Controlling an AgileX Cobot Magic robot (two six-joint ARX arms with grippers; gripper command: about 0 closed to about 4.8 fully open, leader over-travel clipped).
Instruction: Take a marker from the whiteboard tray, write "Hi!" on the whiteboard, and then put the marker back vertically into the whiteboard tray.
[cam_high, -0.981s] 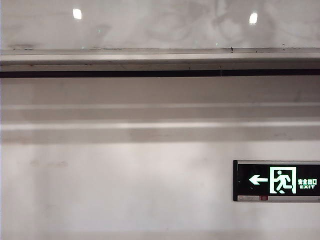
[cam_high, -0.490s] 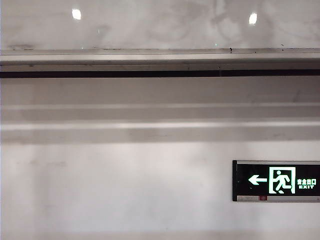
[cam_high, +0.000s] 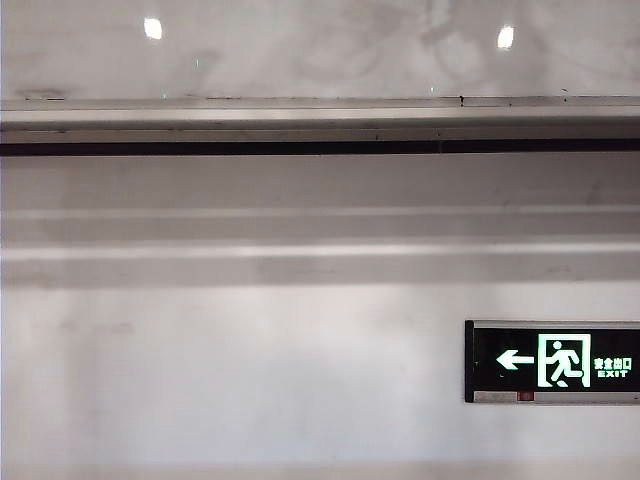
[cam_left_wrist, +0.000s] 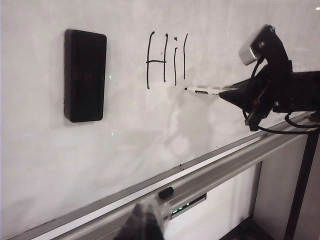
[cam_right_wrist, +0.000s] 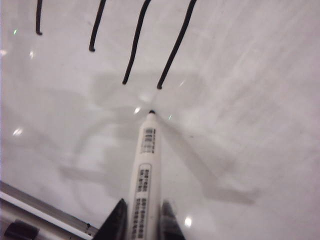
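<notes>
I read black "Hi" strokes (cam_left_wrist: 165, 59) on the glossy white whiteboard (cam_left_wrist: 125, 130); my right tool (cam_right_wrist: 142, 212) grips the white-barrelled marker (cam_right_wrist: 146, 170), tip just below them; left tool (cam_left_wrist: 142, 220): state unclear.

We see a matte off-white wall (cam_high: 250, 380) crossed by pale horizontal mouldings (cam_high: 300, 250) with soft shadow bands under them. Low on the right of the wall hangs a lit exit sign (cam_high: 553, 361), green and white on black, with an arrow pointing left. Two bright lamp reflections (cam_high: 153, 28) shine near the top. In the left wrist view a dark upright post (cam_left_wrist: 300, 185) stands beside a pale panel.
</notes>
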